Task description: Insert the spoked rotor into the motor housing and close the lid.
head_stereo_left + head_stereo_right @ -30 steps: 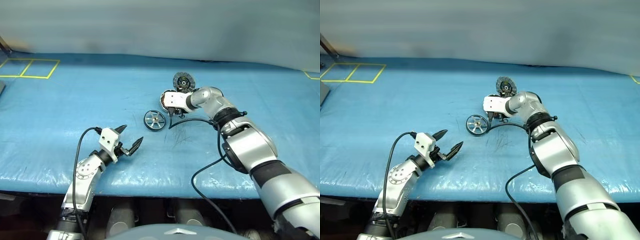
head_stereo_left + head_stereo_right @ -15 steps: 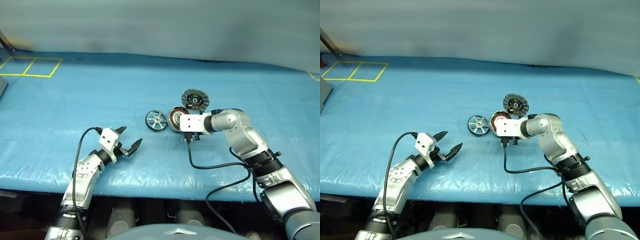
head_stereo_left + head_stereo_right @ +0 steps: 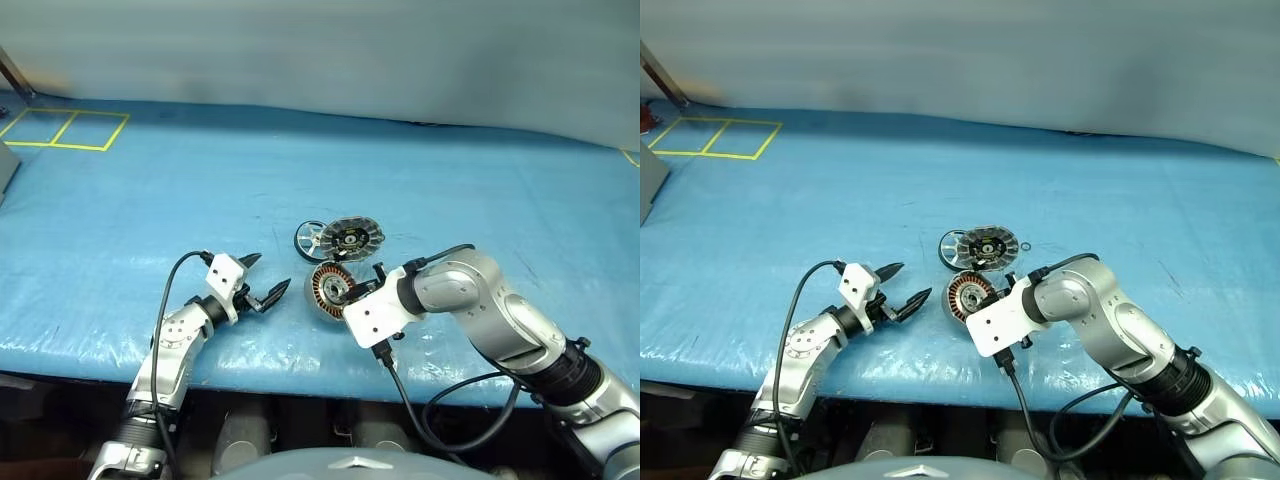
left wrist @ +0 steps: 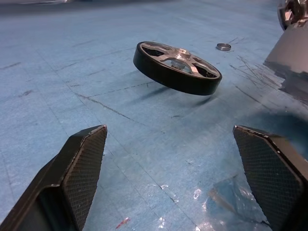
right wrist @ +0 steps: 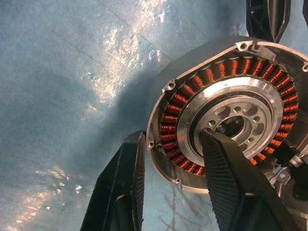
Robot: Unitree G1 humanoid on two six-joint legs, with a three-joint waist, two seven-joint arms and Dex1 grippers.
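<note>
The motor housing, a silver cup with copper windings, sits near the table's front edge. My right gripper is shut on its wall, one finger outside the rim and one on the windings. The lid stays hinged to the far side and leans back open, its grey lined face and dark centre showing. The spoked rotor lies tilted on the blue mat just behind the housing, partly hidden by the lid in the head views. My left gripper is open with nothing in it, to the left of the housing and pointing at the rotor.
A tiny dark ring lies on the mat beyond the rotor. A blue mat covers the table, with yellow tape squares at the far left. The right arm's black cable hangs over the front edge.
My right gripper has pulled the housing from behind the rotor to the front edge. The lid has tipped from upright to leaning back. The left gripper and the rotor stayed put.
</note>
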